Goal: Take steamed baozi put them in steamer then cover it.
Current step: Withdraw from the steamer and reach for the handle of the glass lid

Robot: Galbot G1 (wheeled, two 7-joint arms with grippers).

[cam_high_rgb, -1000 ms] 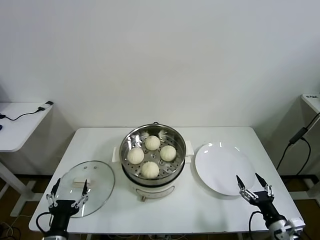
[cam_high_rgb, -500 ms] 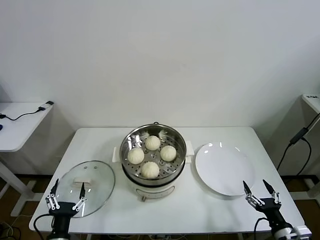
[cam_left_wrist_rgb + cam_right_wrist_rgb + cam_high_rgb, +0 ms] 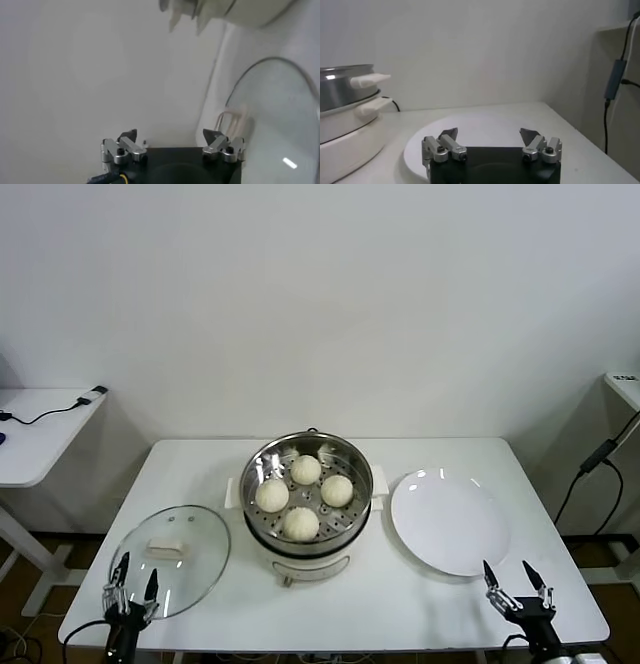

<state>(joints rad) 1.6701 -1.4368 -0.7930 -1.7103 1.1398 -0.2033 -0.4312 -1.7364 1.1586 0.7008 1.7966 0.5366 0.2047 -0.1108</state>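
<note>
White table [image 3: 420, 604] seen from the robot's head, with both arms low at its near edge. Centre: the steamer [image 3: 306, 529], a shiny steel basket on a white pot base, uncovered. Four steamed baozi [image 3: 300, 523] rest on its perforated floor, one each at the far, right, near and left positions, slightly apart from one another. Near left: the cover [image 3: 170, 545], a clear glass lid lying flat on the table with its white handle up, just beside the steamer and not touching it. Right of the steamer: a flat white plate [image 3: 449, 521] with nothing on it.

The left gripper [image 3: 131, 578] hangs at the near-left corner, at the near rim of the cover; its two fingers stand parted and grasp nothing. The right gripper [image 3: 518, 583] sits at the near-right edge, just nearer than the plate; its fingers are likewise spread wide and empty, as the right wrist view confirms, with the plate and steamer beyond them.
</note>
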